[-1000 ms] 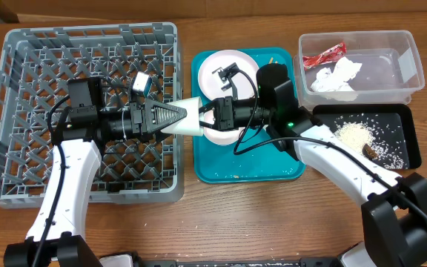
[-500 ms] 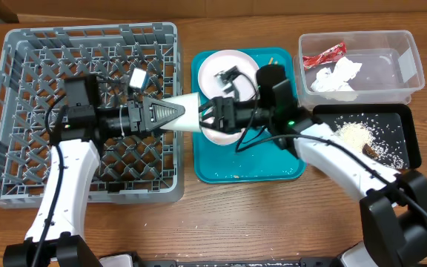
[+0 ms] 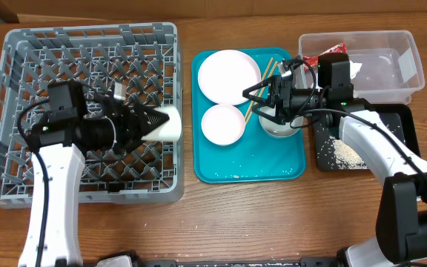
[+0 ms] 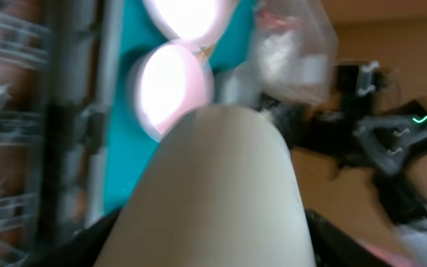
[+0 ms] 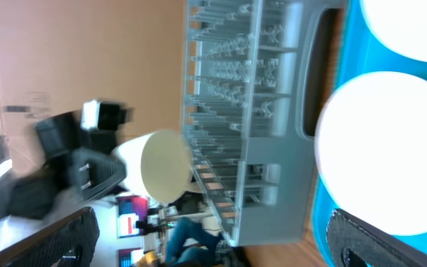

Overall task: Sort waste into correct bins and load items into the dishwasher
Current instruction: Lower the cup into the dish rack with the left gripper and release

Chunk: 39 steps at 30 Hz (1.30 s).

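Observation:
A small white cup (image 3: 170, 124) hangs over the right wall of the grey dishwasher rack (image 3: 21, 81), with my left gripper (image 3: 158, 123) shut on it. In the left wrist view the cup (image 4: 221, 178) fills the middle between the dark fingers (image 4: 98, 239). My right gripper (image 3: 253, 102) stands open above the teal tray (image 3: 258, 167), empty, by the chopsticks (image 3: 267, 68) and a small bowl (image 3: 279, 130). Two white plates (image 3: 229, 76) (image 3: 223, 124) lie on the tray. From the right wrist view, the cup (image 5: 161, 165) shows far off beside the rack (image 5: 265, 111).
The clear tub (image 3: 399, 70) at the back right holds a red wrapper (image 3: 323, 54) and white tissue (image 3: 355, 69). A black tray (image 3: 399, 141) in front of it carries rice scraps (image 3: 341, 151). My right arm crosses over both.
My right gripper let go of the cup, opened wide and drew back to the right. My left arm pulled the cup leftward from over the tray to the rack's edge.

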Motion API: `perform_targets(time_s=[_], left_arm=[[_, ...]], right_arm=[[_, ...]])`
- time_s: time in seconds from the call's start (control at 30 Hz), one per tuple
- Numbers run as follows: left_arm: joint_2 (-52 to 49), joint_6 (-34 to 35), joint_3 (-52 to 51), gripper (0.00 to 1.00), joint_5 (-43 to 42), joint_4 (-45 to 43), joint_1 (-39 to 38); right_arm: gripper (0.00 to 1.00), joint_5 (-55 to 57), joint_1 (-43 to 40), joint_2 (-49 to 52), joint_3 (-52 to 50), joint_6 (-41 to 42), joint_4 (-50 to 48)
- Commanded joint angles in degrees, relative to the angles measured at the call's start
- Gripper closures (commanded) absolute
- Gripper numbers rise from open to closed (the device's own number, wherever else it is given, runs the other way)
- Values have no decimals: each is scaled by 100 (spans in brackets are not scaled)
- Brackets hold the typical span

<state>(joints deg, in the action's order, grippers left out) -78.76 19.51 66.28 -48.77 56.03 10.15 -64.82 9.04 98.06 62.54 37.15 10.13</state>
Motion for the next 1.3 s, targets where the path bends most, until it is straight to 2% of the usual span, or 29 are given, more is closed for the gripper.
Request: perform_targets(time_s=[0.0,0.13,0.27,0.43,0.83,0.97,1.1,1.23,1.27], left_arm=[[485,-428,826,58,2653,769,-503],[632,-177,1113,57,4221,1543,-1209],[505,101,968,57,5056,1858,-1742],[105,131,667,57,5219,1849,-2031],[-1029,131,509,57,5128,1860,-2061],[-1331,131,509,45,5062,1825,-2076],[-1567,129,511,23,5064,1810,-2074],[-1598,131,533,16,5064,1768,-2072],[-1596,129,575,14,5064,1790,-2072]], right_arm=[[0,664,-17,11,7,-758,286],[0,979,-17,11,7,-859,468],[0,1080,-17,11,7,-914,647],[0,1130,-15,11,7,-1069,990],[0,1123,-15,11,7,-1191,1191],[0,1123,-15,11,7,-1191,1193],[0,1126,-15,11,7,-1193,1141],[0,1128,-15,11,9,-1193,1104],[4,1137,-15,11,9,-1198,1104]])
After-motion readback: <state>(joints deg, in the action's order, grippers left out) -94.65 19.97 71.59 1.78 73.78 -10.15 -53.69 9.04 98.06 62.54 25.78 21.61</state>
